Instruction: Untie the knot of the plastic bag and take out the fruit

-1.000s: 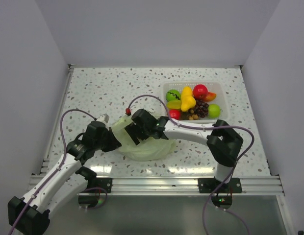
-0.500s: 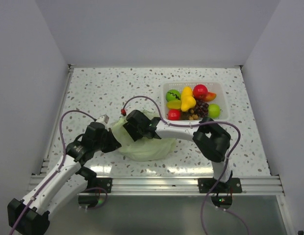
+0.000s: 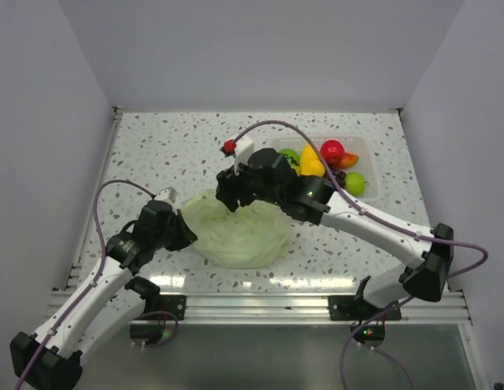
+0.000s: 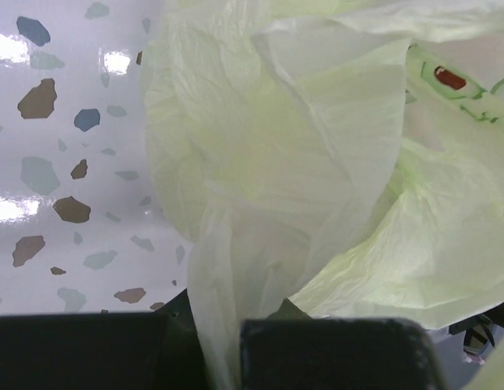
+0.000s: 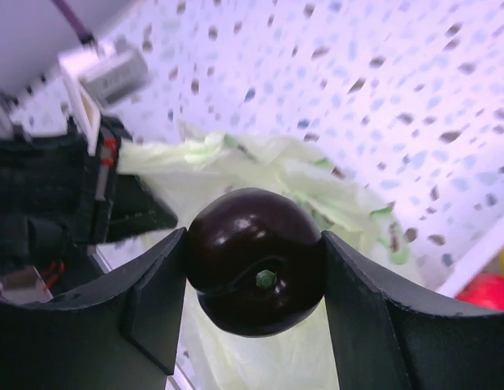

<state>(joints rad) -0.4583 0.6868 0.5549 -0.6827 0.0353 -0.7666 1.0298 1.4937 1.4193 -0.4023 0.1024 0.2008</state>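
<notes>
The fingers (image 5: 154, 309) of your right gripper (image 5: 254, 264) are closed on a small dark fruit (image 5: 254, 240), one pad on each flank; that centred hold is what stops a round, glossy thing from rolling out. Seen from above, the gripper hangs over the far edge of the bag (image 3: 240, 236), clear of the plastic.

Your left gripper (image 3: 179, 231) is shut on a fold of the bag at its left edge, low to the table (image 3: 171, 154); its wrist view shows the pale green film running down between the two fingers. I take that hold to be an anchor; it pins the bag so the plastic does not rise with the fruit, and it keeps the mouth spread.

No knot shows in any view; the mouth lies loose and open, so I judge the untying done and the emptying under way. The bag lies rather flat; whether more fruit is inside, you cannot tell from here.

A basket (image 3: 356, 140) sits just beyond your right arm, with a yellow pear (image 3: 310, 162), a red fruit (image 3: 332, 150) and a green apple (image 3: 355, 184) in it; it looks the likely place for the dark one. Keep the squeeze even as you carry; a smooth skin may slip.
</notes>
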